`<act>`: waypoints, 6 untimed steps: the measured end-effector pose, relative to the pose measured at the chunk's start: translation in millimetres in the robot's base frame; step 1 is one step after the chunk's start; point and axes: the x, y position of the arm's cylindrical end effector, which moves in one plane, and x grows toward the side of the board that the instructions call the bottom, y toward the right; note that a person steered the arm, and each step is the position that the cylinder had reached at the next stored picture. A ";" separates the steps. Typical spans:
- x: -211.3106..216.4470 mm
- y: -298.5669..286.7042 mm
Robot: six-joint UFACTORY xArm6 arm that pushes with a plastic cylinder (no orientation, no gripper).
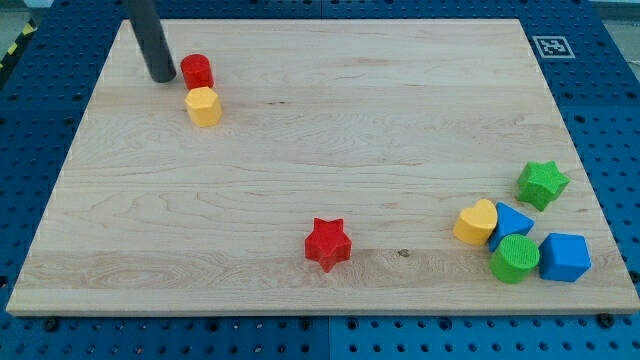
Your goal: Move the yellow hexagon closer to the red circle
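Wooden board [300,150] lies flat under my dark rod, which stands nearly straight up at the view's top left. My tip [162,78] rests on the board just left of the red circle [197,71]; it holds nothing, it has no jaws. The yellow hexagon [203,106] sits just below the red circle, almost touching it, near the board's top and left edges. A red star [328,243] sits alone near the bottom edge. Five more blocks crowd the bottom right corner.

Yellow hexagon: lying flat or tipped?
Flat. The yellow hexagon shows its level top face, sitting on the board just below the red circle.
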 end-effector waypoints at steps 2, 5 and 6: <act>83.8 8.5; 88.0 69.3; 67.4 90.0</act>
